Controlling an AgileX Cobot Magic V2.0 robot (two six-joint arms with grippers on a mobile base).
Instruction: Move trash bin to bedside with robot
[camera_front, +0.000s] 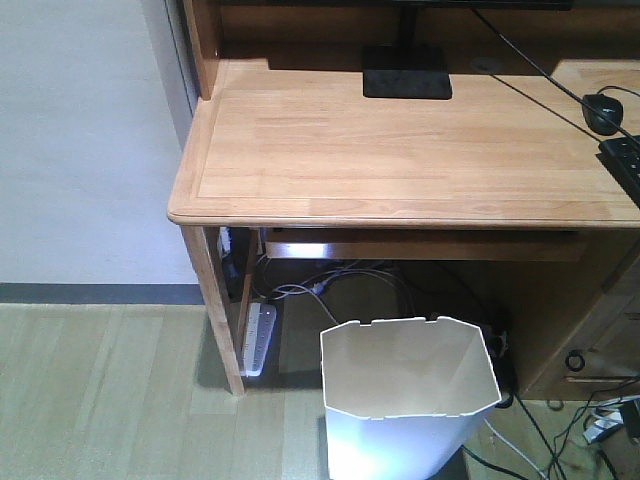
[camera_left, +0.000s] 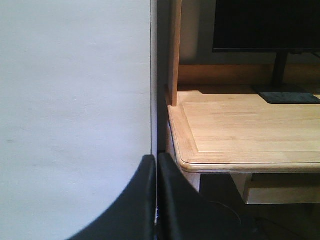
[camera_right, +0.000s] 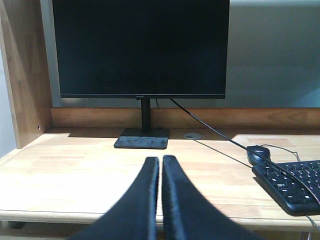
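Standing upright on the floor (camera_front: 100, 400) below the desk's (camera_front: 400, 150) front edge, the white trash bin (camera_front: 410, 400) turns its notched mouth straight up, its long axis vertical and its walls tapering downward. We see it lower than both sets of fingers, which hover at desktop height. We find the left gripper (camera_left: 155, 157) and right gripper (camera_right: 160, 160) each pressed together, gripping nothing, the right aimed at the monitor (camera_right: 140, 50).
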